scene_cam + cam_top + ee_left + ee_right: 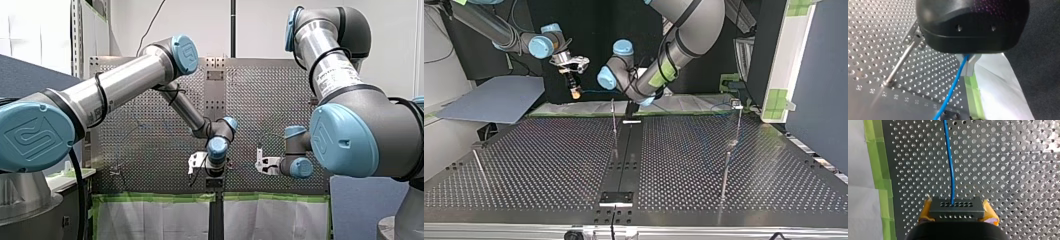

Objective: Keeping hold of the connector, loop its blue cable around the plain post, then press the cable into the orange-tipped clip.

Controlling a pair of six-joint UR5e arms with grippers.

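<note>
My right gripper (958, 211) is closed on the connector (956, 206) (to anchor that end). My left gripper (968, 66) pinches the cable (953, 87) just beside the post (901, 62), probably to guide the loop.

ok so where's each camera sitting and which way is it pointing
Front: behind and above the arms, looking over the table; my left arm at its left, my right arm at its right.
Top: across the table, high, facing the arms; sides crossed, right gripper at its left, left gripper nearer the middle.
Left wrist: on that wrist, looking along its gripper at the cable and a post.
Right wrist: on that wrist, looking over the connector between its yellow pads.
Shared: both wrist views show the blue cable.
</note>
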